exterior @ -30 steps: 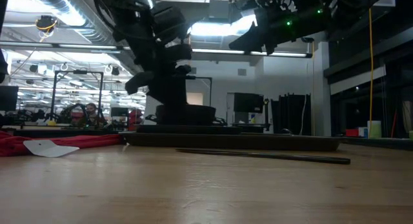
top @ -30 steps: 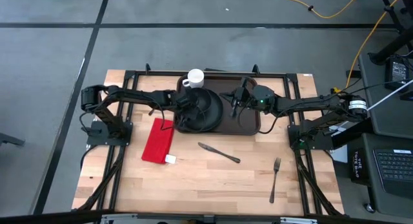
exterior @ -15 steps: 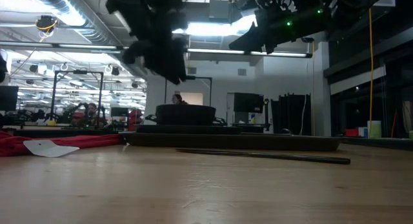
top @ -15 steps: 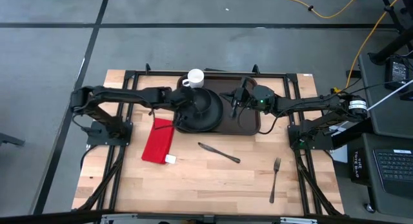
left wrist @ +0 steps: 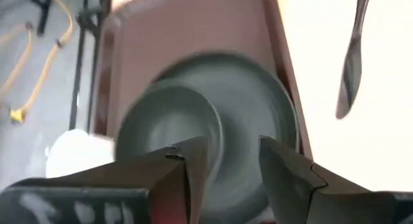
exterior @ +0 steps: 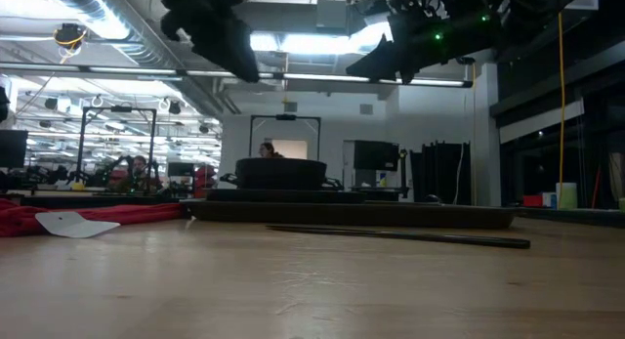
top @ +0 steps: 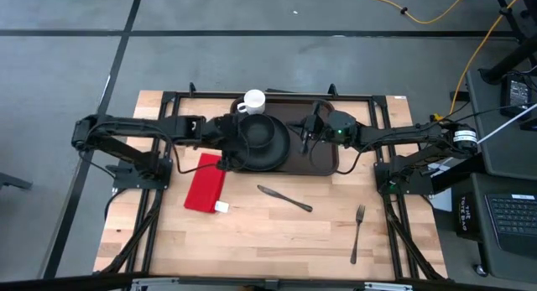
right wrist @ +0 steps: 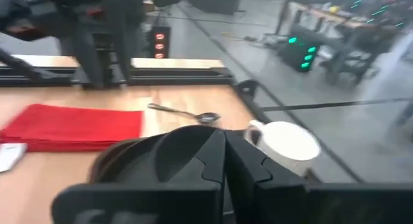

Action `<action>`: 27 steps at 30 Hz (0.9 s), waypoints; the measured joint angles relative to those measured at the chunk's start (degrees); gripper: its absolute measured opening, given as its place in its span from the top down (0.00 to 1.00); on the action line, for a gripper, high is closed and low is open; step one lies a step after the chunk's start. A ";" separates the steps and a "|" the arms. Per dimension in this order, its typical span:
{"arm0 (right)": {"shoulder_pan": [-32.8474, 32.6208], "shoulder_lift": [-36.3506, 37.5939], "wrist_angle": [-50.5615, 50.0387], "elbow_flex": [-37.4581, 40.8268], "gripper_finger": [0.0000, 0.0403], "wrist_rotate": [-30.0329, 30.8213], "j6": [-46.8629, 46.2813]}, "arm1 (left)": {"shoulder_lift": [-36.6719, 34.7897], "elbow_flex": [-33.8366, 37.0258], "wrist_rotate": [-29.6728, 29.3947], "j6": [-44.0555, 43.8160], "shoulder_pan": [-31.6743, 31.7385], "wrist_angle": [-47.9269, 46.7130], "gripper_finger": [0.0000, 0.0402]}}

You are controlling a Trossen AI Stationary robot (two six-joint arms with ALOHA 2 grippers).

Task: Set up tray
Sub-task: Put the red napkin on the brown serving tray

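Note:
The dark brown tray (top: 315, 153) lies on the far middle of the table. A round black plate (top: 267, 142) sits on its left half with a smaller dark bowl (left wrist: 169, 124) on top; the low view shows the bowl (exterior: 281, 172) as well. My left gripper (top: 227, 140) hovers open above the tray's left edge, clear of the plate, and its fingers (left wrist: 193, 162) stand apart in the left wrist view. My right gripper (top: 306, 133) hangs shut (right wrist: 226, 143) over the tray's middle, touching nothing.
A white mug (top: 253, 101) stands by the tray's far left corner. A red folded napkin (top: 205, 182) lies left of the tray. A knife (top: 285, 198) lies near the table's middle and a fork (top: 358, 232) at the near right. A spoon (right wrist: 187, 113) lies beyond the napkin.
My left gripper has risen from the bowl on the plate and drawn back toward the table's left edge, leaving the bowl and plate resting on the tray. My right arm has kept still.

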State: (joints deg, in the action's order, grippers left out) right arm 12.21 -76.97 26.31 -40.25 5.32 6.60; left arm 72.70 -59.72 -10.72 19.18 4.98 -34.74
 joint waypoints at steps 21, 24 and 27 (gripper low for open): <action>-10.78 -2.24 0.63 0.46 0.98 -3.93 -4.81 | 0.75 0.07 -15.12 -44.70 -23.39 -19.29 0.68; -12.32 -2.23 1.14 0.46 0.96 -3.92 -5.09 | 0.75 0.07 -13.28 -54.95 -26.89 -21.39 0.68; -13.73 -2.23 1.41 0.46 0.95 -3.93 -5.12 | 0.75 0.07 -8.05 -66.65 -29.53 -22.93 0.68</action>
State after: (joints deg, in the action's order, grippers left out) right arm -1.52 -79.20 27.72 -39.79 1.39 1.48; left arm 73.45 -59.66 -18.77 -47.47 -24.56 -57.67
